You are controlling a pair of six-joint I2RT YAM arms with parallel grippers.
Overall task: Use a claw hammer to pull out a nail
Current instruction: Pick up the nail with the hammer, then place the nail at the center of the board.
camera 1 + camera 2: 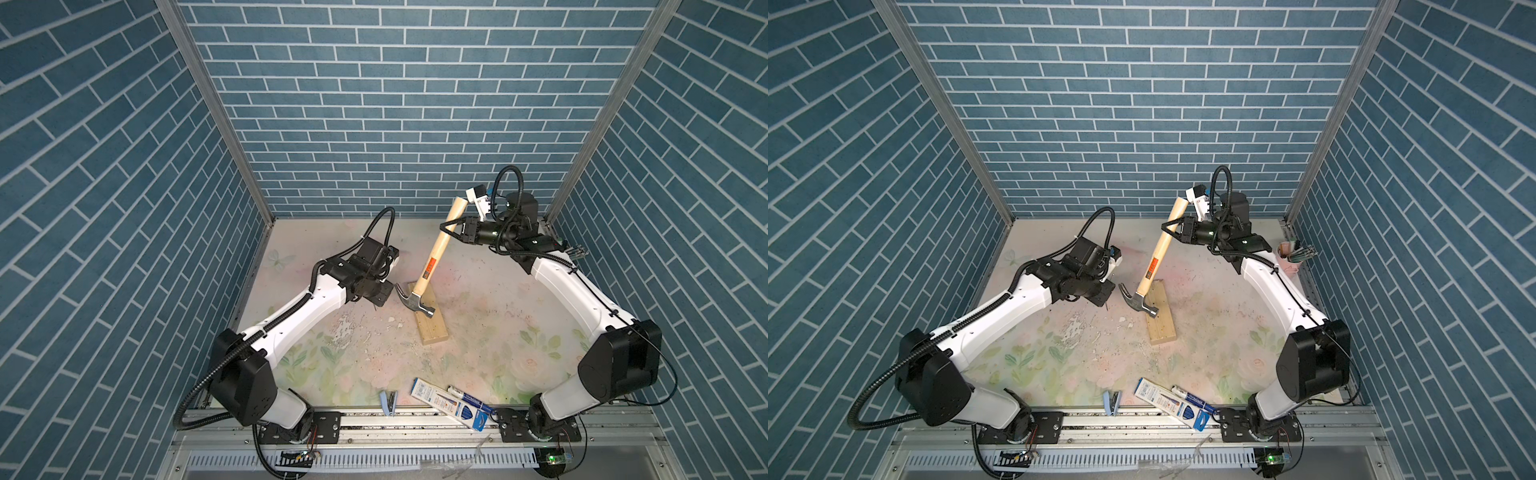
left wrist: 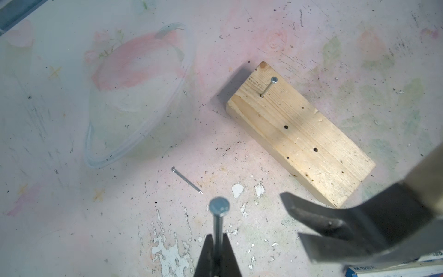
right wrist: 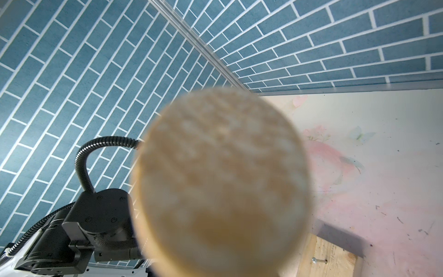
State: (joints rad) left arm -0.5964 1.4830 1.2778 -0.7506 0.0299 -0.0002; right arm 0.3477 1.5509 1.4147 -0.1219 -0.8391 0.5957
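In both top views the claw hammer (image 1: pixel 432 266) (image 1: pixel 1152 270) leans steeply, its steel head over the left side of a wooden block (image 1: pixel 432 328). My right gripper (image 1: pixel 446 230) is shut on the upper part of the pale handle. In the right wrist view the handle's butt end (image 3: pixel 220 182) hides the jaws. My left gripper (image 2: pixel 217 237) is shut on a nail (image 2: pixel 218 215), left of the hammer's claw (image 2: pixel 347 220). Another nail (image 2: pixel 268 88) stands in the far end of the block (image 2: pixel 299 134).
A loose nail (image 2: pixel 187 180) lies on the table beside a faded print. Near the front edge lie a pale blue stapler (image 1: pixel 388 402) and a pen box (image 1: pixel 449 403). A pink cup of pens (image 1: pixel 1291 253) stands at the right wall.
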